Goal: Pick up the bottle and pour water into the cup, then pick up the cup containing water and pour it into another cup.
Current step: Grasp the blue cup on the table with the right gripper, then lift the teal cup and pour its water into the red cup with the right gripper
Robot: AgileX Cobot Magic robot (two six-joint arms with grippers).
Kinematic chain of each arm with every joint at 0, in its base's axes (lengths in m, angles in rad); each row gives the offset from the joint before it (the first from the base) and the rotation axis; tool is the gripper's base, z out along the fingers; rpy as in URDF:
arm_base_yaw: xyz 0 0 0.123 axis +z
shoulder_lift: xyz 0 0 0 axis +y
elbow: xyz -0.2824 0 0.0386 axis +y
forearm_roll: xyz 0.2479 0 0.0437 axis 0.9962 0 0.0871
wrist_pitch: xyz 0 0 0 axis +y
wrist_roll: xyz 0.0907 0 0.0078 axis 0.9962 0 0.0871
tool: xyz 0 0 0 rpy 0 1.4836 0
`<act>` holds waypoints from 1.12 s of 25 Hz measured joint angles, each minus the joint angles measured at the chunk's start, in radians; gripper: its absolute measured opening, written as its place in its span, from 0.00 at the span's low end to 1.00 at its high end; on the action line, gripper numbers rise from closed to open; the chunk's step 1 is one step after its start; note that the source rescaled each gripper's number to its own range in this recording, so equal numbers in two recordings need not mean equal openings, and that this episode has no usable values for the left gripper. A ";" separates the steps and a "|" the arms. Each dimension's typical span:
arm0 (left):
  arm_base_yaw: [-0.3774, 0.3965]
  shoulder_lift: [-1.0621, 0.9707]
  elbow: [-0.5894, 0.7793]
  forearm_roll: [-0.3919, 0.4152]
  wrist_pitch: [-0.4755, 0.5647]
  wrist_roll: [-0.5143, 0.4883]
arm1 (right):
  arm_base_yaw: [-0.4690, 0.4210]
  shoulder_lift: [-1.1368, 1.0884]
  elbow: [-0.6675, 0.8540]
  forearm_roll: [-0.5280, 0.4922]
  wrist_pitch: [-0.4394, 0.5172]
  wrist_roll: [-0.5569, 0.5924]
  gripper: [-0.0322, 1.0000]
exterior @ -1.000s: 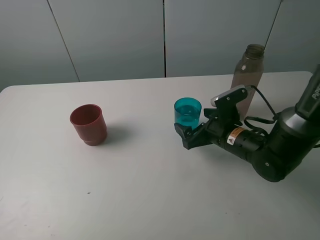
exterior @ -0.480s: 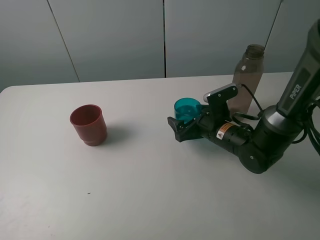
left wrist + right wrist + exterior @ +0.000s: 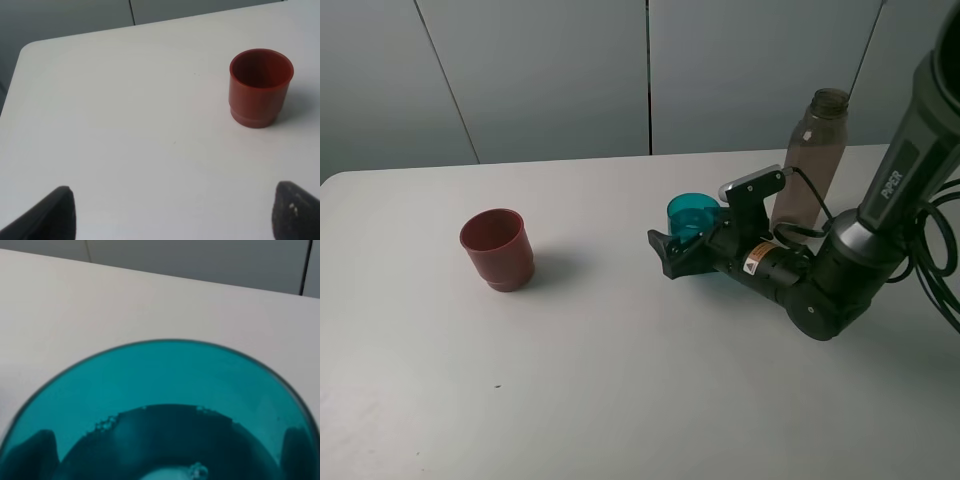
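Starting on the left: another cup (image 3: 497, 250), the squat red-brown one, stands upright by itself on the white table (image 3: 620, 390), well away from everything else. The left claw (image 3: 177, 220) only shows up in its own wrist view. Its two dark fingertips sit wide apart with nothing but bare table between them, so it's open and holding nothing. The red-brown cup is out ahead of it, not touching.

Around the middle is the cup (image 3: 692, 212), the little teal see-through one, upright on the table. The right claw (image 3: 682, 238) is down low and lying almost level, with its jaws spread wide and the teal cup right in between them. In the right wrist view you can see both dark fingers (image 3: 30, 457) through the teal plastic, one on each side. I honestly can't tell if the pads are touching the walls, but it doesn't look squeezed. Looks like there's some water inside, with a few bubbles at the edge.

Furthest right, the bottle (image 3: 810, 165) stands upright with no cap, just behind the right arm's wrist and near the table's back edge.
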 joint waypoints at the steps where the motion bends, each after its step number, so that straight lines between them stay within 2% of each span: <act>1: 0.000 0.000 0.000 0.000 0.000 0.000 | 0.000 0.000 -0.003 0.000 0.000 0.000 1.00; 2: 0.000 0.000 0.000 0.000 0.000 0.000 | 0.000 0.000 -0.004 0.000 0.000 0.000 0.95; 3: 0.000 0.000 0.000 0.000 0.000 0.000 | 0.000 0.000 -0.004 0.000 0.000 0.000 0.85; 4: 0.000 0.000 0.000 0.000 0.000 0.000 | 0.000 0.000 -0.004 0.000 0.000 0.000 0.66; 6: 0.000 0.000 0.000 0.000 0.000 0.000 | 0.000 0.000 -0.004 0.000 0.000 0.000 0.21; 7: 0.000 0.000 0.000 0.000 0.000 0.000 | -0.001 0.000 -0.004 0.000 0.000 0.003 0.12; 28: 0.000 0.000 0.000 0.000 0.000 0.000 | -0.001 0.000 -0.004 0.000 0.000 -0.007 0.12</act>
